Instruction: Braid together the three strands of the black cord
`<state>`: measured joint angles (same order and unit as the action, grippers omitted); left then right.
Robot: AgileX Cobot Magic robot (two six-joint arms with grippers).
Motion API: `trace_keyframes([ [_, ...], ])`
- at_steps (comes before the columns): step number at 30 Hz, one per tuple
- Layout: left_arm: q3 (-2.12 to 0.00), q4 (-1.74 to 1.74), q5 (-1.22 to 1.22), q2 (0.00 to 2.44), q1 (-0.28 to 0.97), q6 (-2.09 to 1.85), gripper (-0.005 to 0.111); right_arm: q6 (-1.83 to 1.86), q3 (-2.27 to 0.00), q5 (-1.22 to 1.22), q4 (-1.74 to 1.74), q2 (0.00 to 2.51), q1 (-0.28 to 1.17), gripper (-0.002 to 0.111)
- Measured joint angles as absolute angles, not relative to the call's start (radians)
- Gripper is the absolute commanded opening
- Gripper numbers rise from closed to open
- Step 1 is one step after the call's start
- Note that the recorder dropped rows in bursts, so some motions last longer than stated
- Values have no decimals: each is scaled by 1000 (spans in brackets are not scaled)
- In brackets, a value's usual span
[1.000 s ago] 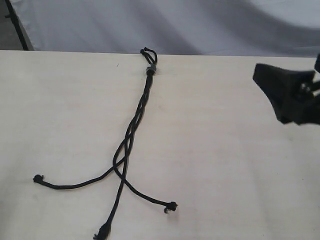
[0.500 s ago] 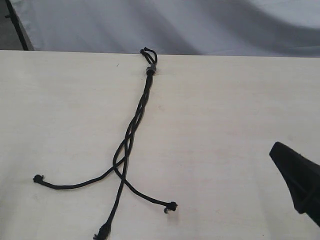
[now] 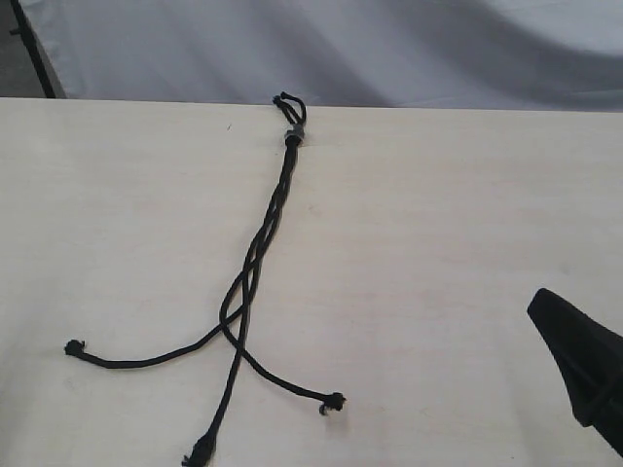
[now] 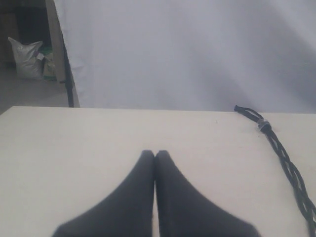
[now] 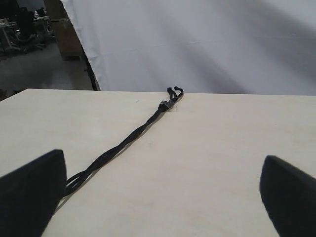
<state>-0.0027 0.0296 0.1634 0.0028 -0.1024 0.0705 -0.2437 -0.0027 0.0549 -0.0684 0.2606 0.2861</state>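
The black cord [image 3: 275, 199] lies on the pale table [image 3: 438, 224], with its short loops [image 3: 289, 101] and grey band [image 3: 293, 135] near the far edge. It is twisted together from the band down to mid-table. Below that the three strands fan out: the left strand [image 3: 146, 358], the middle strand [image 3: 226, 394] and the right strand [image 3: 282, 381], each ending in a small knot. One finger [image 3: 581, 365] of my right gripper shows at the lower right, well away from the cord. The right gripper [image 5: 160, 195] is open and empty. My left gripper [image 4: 155, 154] is shut on nothing, beside the cord [image 4: 289, 165].
A white curtain [image 3: 389, 49] hangs behind the table's far edge. A dark pole [image 3: 34, 53] stands at the back left corner. The left wrist view shows a grey bag [image 4: 27, 59] on the floor beyond the table.
The right gripper dropped from the upper right to the lower right of the exterior view, then nearly stopped. The cord has not moved.
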Motion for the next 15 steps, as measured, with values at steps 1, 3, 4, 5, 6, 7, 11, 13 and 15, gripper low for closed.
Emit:
trace_keyframes([
  [1,-3,30,163,3,-102,70,0,-244,-3,55,-68,261,286,99],
  [3,-3,30,163,3,-102,70,0,-244,-3,55,-68,257,286,99],
  [4,-3,30,163,3,-102,70,0,-244,-3,55,-68,250,286,99],
  [5,-3,30,163,3,-102,70,0,-244,-3,52,-68,240,286,99],
  [6,-3,30,163,3,-102,70,0,-244,-3,51,-68,217,286,99],
  [7,-3,30,163,3,-102,70,0,-244,-3,51,-68,195,283,99],
  [11,-3,30,163,3,-102,70,0,-246,-3,43,-68,48,208,99],
  [13,-3,30,166,3,-102,70,0,-254,-3,43,-63,13,153,99],
  [15,-3,30,166,3,-102,70,0,-261,-3,42,-57,8,110,99],
])
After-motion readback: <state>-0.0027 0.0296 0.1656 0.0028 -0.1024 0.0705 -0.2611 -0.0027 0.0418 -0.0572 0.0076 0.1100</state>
